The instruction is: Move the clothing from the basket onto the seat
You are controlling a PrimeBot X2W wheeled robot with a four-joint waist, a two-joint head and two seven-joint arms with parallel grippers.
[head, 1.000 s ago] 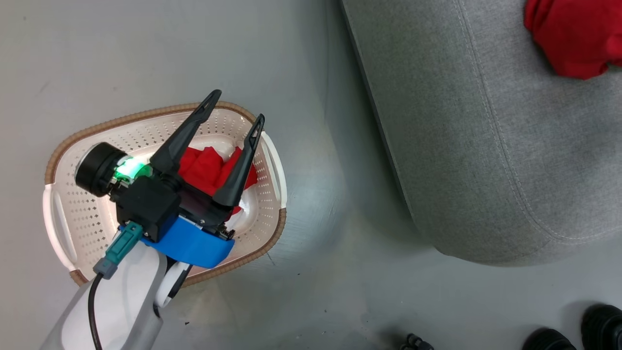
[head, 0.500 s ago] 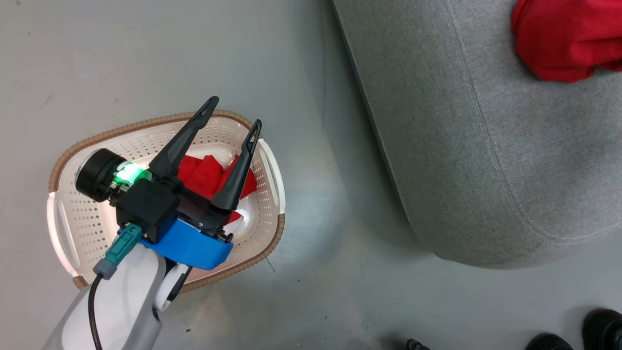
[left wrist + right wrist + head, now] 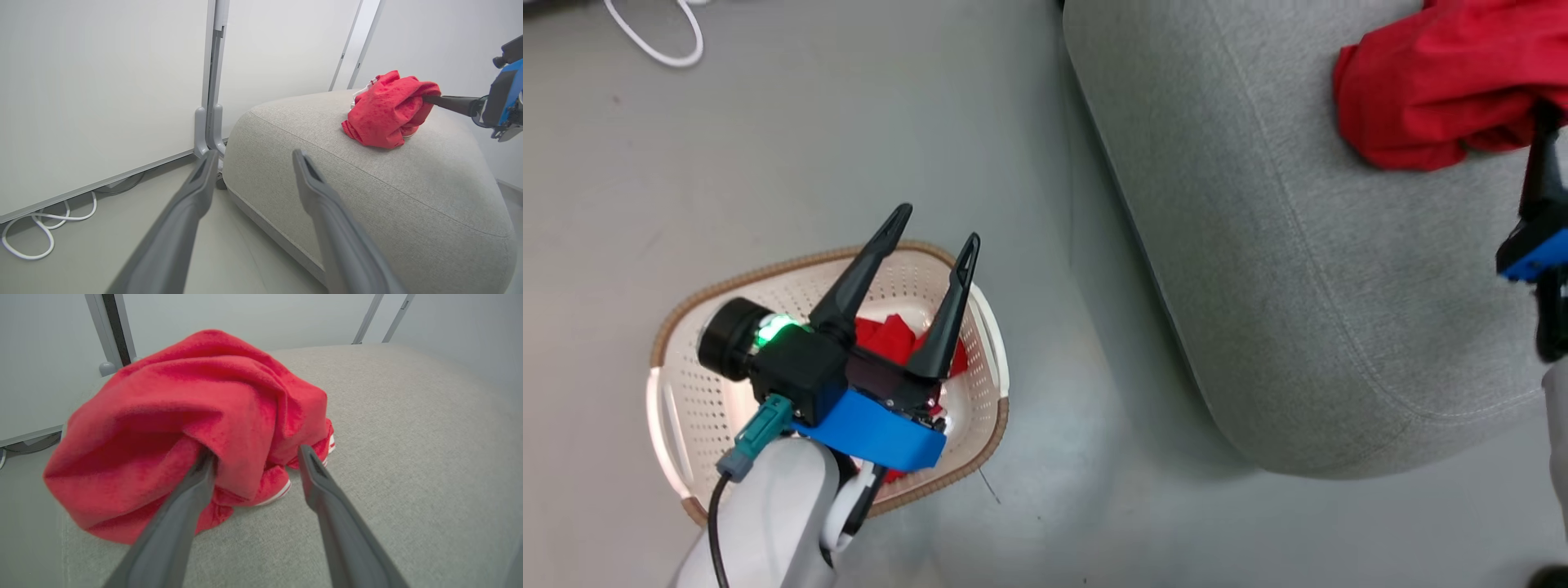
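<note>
One garment [image 3: 1429, 98] lies on the seat [image 3: 1298, 286], back from its rounded corner. The right gripper [image 3: 256, 452], fingers apart, has one finger under a fold. The other garment [image 3: 890, 339] lies in the basket [image 3: 768, 269], under the left gripper [image 3: 937, 229], which is spread and empty. A white cable [image 3: 654, 37] lies on the floor beyond.

The left pincer [image 3: 937, 226] extends from a pale forearm [image 3: 768, 523] that rises from the lower left of the head view. Its two dark fingers are spread wide, pointing up and slightly right. The right pincer [image 3: 256, 454] reaches in at the right edge, its fingers likewise parted.
</note>
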